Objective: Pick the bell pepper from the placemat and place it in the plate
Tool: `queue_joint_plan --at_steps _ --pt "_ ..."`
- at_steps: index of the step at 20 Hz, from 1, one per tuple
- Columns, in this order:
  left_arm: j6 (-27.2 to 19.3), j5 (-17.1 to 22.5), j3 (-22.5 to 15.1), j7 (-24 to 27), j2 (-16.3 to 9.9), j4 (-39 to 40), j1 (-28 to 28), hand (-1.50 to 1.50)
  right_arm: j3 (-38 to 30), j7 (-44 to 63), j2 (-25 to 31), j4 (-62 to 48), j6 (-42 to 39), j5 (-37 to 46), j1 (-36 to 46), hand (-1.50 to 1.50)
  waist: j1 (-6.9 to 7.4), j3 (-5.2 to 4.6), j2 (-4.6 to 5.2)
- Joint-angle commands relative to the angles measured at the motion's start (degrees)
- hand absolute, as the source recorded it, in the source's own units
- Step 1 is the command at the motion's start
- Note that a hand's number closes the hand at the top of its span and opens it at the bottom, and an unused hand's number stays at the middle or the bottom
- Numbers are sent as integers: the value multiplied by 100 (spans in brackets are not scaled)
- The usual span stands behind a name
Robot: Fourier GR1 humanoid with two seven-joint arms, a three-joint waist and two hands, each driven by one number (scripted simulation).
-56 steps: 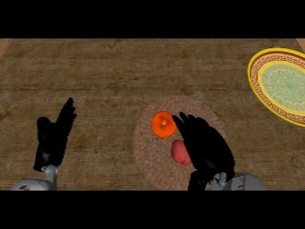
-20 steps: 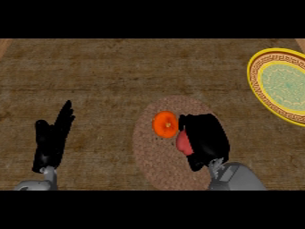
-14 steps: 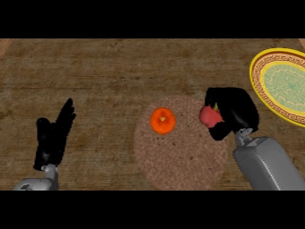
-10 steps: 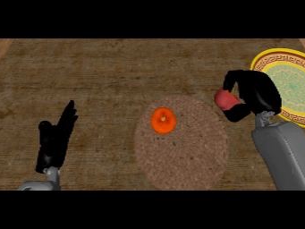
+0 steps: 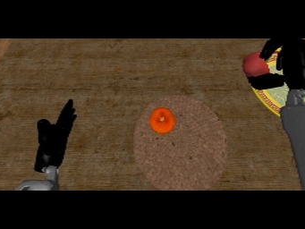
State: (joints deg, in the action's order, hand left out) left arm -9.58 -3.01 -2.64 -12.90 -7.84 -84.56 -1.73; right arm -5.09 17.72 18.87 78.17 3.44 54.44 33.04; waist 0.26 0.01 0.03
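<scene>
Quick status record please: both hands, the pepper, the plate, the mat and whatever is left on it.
right hand: curled round the bell pepper, raised at the view's right edge
bell pepper: red, in the right hand, at the plate's left rim, not set down
plate: yellow patterned rim, mostly hidden behind the right hand and forearm
placemat: round, brown, on the counter's middle
orange object: lies on the placemat's upper left part, untouched
left hand: open, fingers up, resting at lower left
counter: wooden top
</scene>
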Motion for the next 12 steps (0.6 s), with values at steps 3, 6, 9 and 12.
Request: queue_joint_plan --at_steps 3,6,9,12 --pt "-42 -115 -36 219 134 262 38 0 -835 -24 612 -580 -106 -330 441 150 3 -1 4" --pt "10 -59 133 356 82 471 -99 0 -1101 -396 644 -1388 385 -432 531 150 24 0 18" --pt "234 30 84 20 -6 109 -69 0 -1174 -599 818 -1938 597 -330 509 150 29 1 13" --pt "99 -60 78 100 75 100 -57 0 -1427 -1090 1260 -3006 607 -449 972 150 74 3 27"
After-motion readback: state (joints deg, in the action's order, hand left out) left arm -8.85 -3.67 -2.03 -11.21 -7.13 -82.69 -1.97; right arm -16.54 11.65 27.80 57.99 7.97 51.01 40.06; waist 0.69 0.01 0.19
